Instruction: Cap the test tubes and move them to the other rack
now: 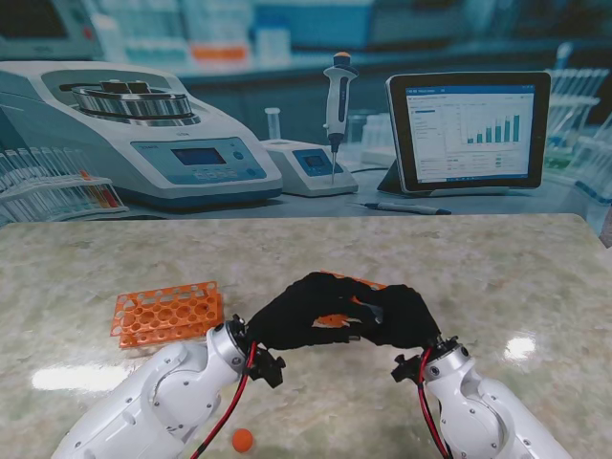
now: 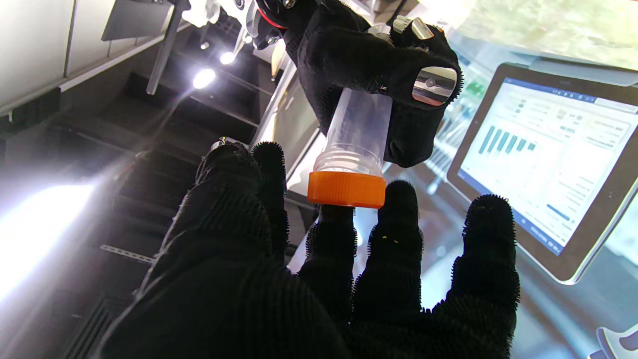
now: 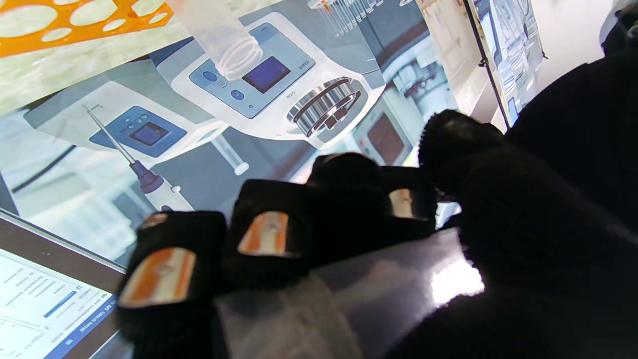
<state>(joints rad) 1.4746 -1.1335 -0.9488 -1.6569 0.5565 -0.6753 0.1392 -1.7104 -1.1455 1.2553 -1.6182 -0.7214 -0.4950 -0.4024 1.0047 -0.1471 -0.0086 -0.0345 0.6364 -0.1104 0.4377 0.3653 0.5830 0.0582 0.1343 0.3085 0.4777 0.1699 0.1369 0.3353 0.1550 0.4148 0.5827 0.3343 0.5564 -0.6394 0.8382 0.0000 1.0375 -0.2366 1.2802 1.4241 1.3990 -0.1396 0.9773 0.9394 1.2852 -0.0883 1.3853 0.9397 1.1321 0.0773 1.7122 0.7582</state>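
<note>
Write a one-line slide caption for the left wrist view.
Right hand grips a clear test tube with its orange cap on, left hand fingertips at the cap.

a glossy pale marble table [image 1: 497, 277] stands before a printed lab backdrop [image 1: 191, 57], with bright light glare.

You have a pale green, marble-patterned table [image 1: 459, 277] with a glossy top. An orange rack [image 1: 167, 313] lies on its left side, and a loose orange cap [image 1: 243, 440] sits nearer to you, beside the left arm.
</note>
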